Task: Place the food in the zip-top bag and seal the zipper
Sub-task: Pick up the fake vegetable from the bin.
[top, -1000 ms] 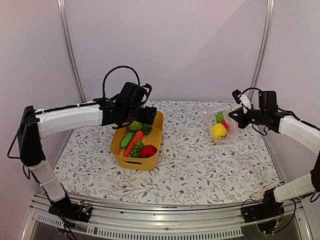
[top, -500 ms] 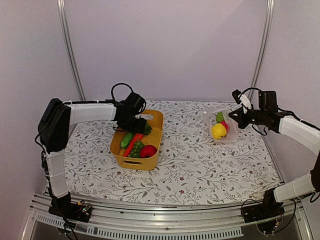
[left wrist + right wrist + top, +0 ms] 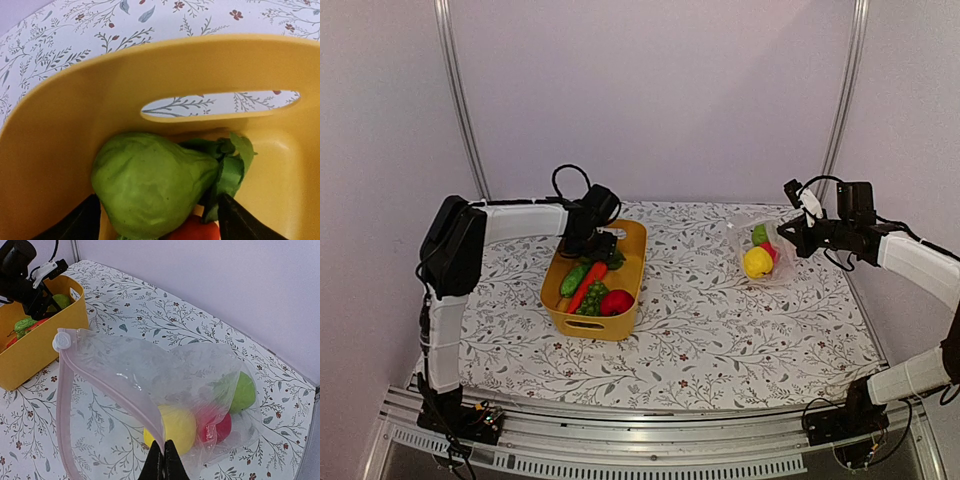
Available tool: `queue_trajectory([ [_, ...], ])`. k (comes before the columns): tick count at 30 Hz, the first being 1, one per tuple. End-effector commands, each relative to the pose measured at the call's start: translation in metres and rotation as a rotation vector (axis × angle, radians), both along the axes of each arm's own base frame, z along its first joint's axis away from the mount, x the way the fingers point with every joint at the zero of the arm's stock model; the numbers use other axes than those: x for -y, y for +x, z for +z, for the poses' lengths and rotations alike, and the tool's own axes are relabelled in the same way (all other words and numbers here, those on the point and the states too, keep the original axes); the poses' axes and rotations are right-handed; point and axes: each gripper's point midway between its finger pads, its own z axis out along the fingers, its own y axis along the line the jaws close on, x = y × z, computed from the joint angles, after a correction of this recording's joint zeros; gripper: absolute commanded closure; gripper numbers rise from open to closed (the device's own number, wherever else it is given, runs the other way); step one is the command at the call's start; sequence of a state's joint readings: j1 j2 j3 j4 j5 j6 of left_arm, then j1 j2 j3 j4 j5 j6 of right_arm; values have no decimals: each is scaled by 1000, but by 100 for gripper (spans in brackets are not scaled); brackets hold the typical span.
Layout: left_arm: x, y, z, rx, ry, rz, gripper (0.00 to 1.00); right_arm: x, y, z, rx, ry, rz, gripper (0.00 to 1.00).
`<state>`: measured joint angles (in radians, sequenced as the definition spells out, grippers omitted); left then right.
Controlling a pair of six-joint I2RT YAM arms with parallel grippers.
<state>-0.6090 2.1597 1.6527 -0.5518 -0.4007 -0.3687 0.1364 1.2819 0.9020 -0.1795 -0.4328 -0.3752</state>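
Three pieces of food sit inside the zip-top bag [image 3: 150,365]: a yellow piece [image 3: 172,427], a red piece [image 3: 217,426] and a round green piece [image 3: 240,392], bunched together at its closed end. The bag is at the far right of the bench [image 3: 700,330]. Its mouth gapes, with the pale pink zipper [image 3: 59,400] looping round the opening. My right tool [image 3: 163,447] is pinched closed on the mouth edge of the bag.

Well apart to the left, the yellow tub [image 3: 60,125] holds more food. From above I make out a cucumber [image 3: 573,279], a carrot [image 3: 587,285] and a red fruit [image 3: 616,301].

My left tool [image 3: 157,222] is down inside the tub's far end. Its fingers are spread wide on either side of a green leafy vegetable like bok choy, and I cannot tell whether they touch it. Its leafy end lies just beside the bulging base, against the wall with the handle slot.
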Motion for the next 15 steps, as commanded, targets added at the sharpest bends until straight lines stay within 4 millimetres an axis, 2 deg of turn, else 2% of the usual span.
queue_trajectory([
  [1, -4, 17, -7, 13, 9, 23, 23, 0, 1, 1, -11, 4, 6, 100],
  [5, -1, 19, -12, 1, 2, 14, 30, 0, 1, -1, -15, 2, 8, 100],
  [8, 2, 16, -6, 0, -15, 4, 37, 0, 1, -2, -17, 0, 9, 100],
  [11, 2, 13, 11, 26, -30, -5, 47, 0, 1, -3, -20, -1, 11, 100],
  [15, 7, 7, 50, 97, -78, -26, 54, -1, 1, -4, -25, 1, 13, 100],
])
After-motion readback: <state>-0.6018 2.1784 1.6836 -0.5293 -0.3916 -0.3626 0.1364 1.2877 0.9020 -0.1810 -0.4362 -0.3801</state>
